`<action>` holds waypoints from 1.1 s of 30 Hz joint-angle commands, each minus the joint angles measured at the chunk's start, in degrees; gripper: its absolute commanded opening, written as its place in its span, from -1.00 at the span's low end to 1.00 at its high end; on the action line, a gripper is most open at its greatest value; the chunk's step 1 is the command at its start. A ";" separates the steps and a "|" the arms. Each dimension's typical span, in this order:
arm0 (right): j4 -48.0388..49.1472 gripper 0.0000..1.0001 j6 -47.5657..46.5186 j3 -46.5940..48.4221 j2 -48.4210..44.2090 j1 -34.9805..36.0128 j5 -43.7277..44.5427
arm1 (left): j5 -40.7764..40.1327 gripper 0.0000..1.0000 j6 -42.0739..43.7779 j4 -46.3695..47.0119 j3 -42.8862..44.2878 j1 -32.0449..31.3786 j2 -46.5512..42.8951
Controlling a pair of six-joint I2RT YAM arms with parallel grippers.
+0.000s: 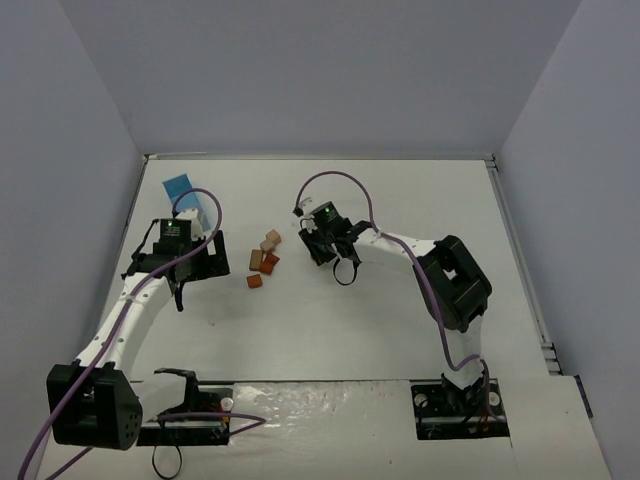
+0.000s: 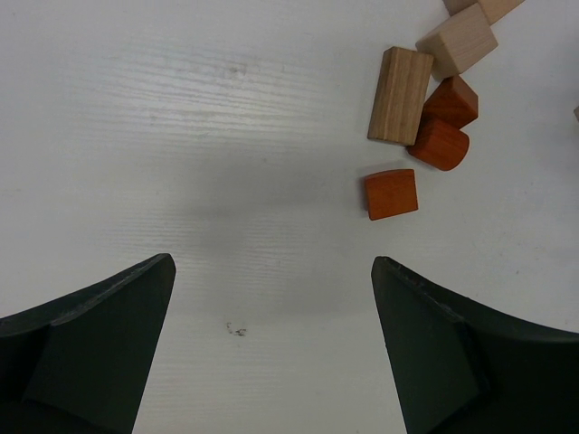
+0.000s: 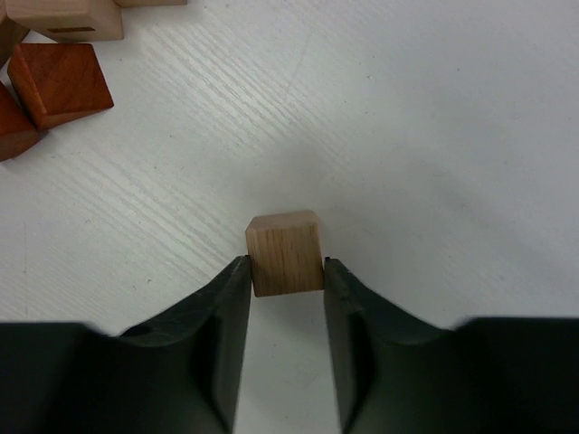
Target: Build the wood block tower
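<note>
- Bases of the left arm (image 1: 130,310) and the right arm (image 1: 455,285) stand at the near edge of the white bench (image 1: 330,340), one toward each near corner.
- Reaching in from the near-left corner, the left gripper (image 2: 271,264) hangs over bare bench toward the left edge. Its jaws are spread wide and nothing lies between them.
- Further in, around mid-bench, the right gripper (image 3: 286,263) has its jaws drawn close on a tan cube (image 3: 285,242), with one finger (image 3: 217,316) against each side face. Whether the cube rests on the bench or is raised off it, I cannot tell.
- Between the two grippers, a little left of the bench's middle, the other wood blocks (image 1: 263,262) lie in a loose cluster on the surface. The held cube is apart from that cluster, on the side toward the right edge.
- An orange-red block (image 2: 391,193) lies alone on the near side of the cluster, closest to the left gripper and apart from the rest.
- Just beyond it, a long tan block (image 2: 400,95) touches two reddish-brown blocks (image 2: 441,143), which also touch each other.
- A tan block (image 2: 457,41) sits just beyond those. Another tan piece is cut off by the edge of the left wrist view.
- Farthest back, near the far-left corner, a light-blue box (image 1: 183,190) lies on the bench, partly hidden by the left arm.
</note>
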 commanded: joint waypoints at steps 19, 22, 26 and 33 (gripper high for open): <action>1.57 0.20 8.12 26.82 9.92 2.76 3.17 | -3.20 0.76 1.00 -2.88 0.07 -0.81 -6.36; 1.63 0.20 8.45 31.35 13.43 3.52 3.20 | -2.97 0.77 0.76 -3.09 -0.53 -0.84 -7.26; 1.63 0.20 9.58 35.75 17.20 4.19 3.20 | -2.88 0.76 0.65 -3.50 -1.41 -0.81 -8.02; 1.63 0.20 10.97 39.22 22.51 5.29 6.15 | -2.71 0.76 0.72 -3.56 -2.35 -0.89 -8.62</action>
